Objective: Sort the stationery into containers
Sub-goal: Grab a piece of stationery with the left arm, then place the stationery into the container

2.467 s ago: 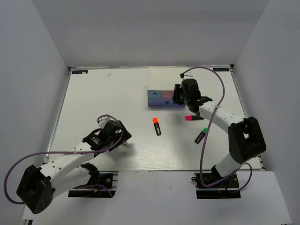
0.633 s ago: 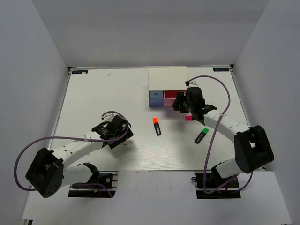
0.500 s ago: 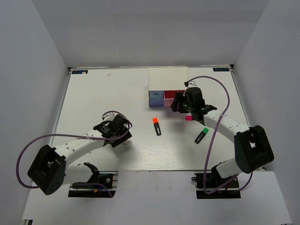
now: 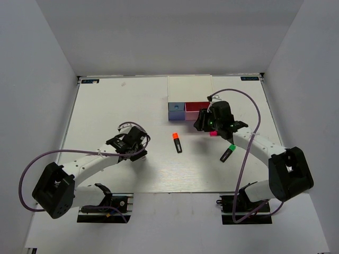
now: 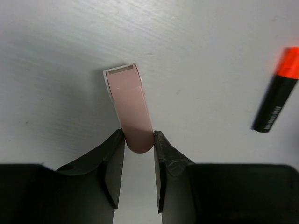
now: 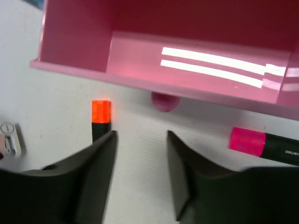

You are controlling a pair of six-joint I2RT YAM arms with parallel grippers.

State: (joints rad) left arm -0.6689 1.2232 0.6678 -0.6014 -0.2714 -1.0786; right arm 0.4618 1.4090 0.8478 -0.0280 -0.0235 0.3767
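In the left wrist view, a small pink stapler lies on the table, and my left gripper (image 5: pixel 138 136) is shut on its rounded near end. An orange-capped highlighter (image 4: pixel 177 142) lies mid-table, to the right of that gripper (image 4: pixel 139 145). The pink drawer (image 6: pixel 187 56) of the white box (image 4: pixel 189 90) stands pulled out. My right gripper (image 6: pixel 140 140) is open just short of its round knob (image 6: pixel 165 101), nothing between the fingers. A pink-capped highlighter (image 6: pixel 261 143) and a green-capped one (image 4: pixel 228 153) lie near the right arm.
A shut blue drawer (image 4: pixel 174 111) sits left of the pink one. The box stands against the back edge of the table. White walls enclose the table on three sides. The right arm's purple cable (image 4: pixel 249 100) loops over the back right area.
The pink drawer has been pulled out of the box and my right gripper has let go of its knob. My left gripper closed on the pink stapler.
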